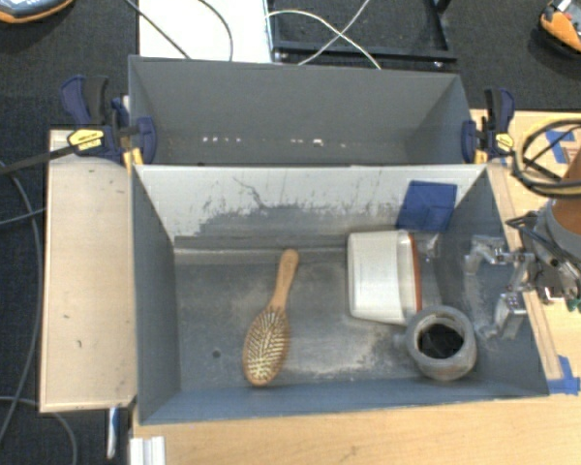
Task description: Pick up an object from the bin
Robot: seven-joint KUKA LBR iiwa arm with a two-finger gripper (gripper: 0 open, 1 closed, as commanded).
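Note:
My gripper (494, 287) hangs at the bin's right side, over the sloping right wall, open with nothing between its metal fingers (483, 256). Nearest to it, a grey roll of tape (443, 342) lies flat at the front right of the floor, just left of and below the gripper. A white box with an orange edge (380, 275) lies left of the gripper, in the middle right. A blue block (427, 205) leans against the back wall above that box.
A wooden hairbrush (270, 325) lies on the bin's floor left of centre, bristles up, handle pointing to the back. The arm comes in over the bin's right rim.

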